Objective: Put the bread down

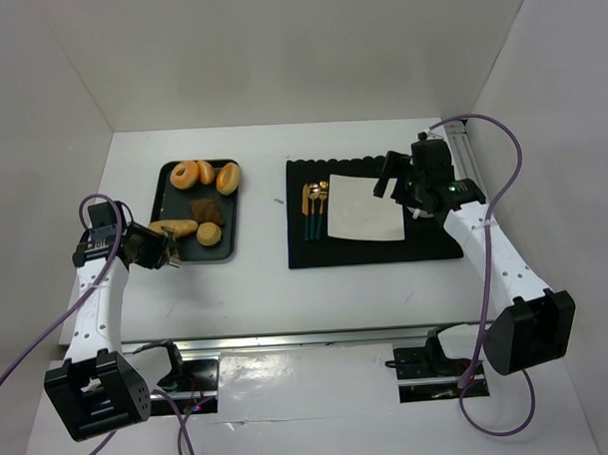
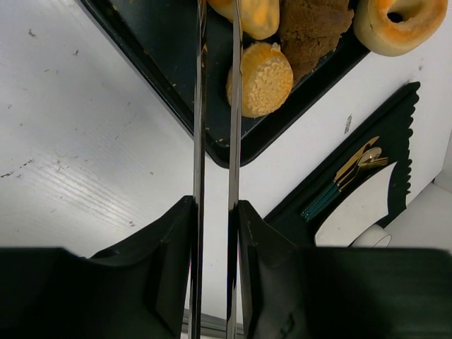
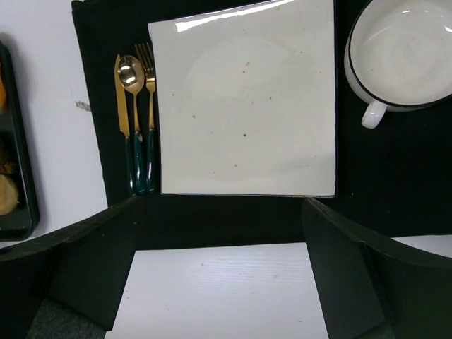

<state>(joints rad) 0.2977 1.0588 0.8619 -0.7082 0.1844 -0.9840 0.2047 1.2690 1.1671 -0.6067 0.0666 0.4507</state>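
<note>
The left arm (image 1: 97, 305) bends in toward the tray (image 1: 176, 202). The left pincer (image 2: 215, 212) squeezes thin shiny tongs (image 2: 200, 106) almost together. The right arm (image 1: 490, 251) reaches over the black mat (image 1: 375, 247), and the right pincer (image 3: 219, 212) is spread wide above a square white plate (image 3: 240, 106). The bread (image 1: 174, 229) (long, smooth, golden) is at the tong tips, over the tray's left edge. I cannot tell if the tongs pinch it.

I note bright, even overhead light throughout. Glare streaks the white plate (image 3: 244, 106) along its far edge. Shadows are soft. Left wrist foreground is dark, slightly blurred.
</note>
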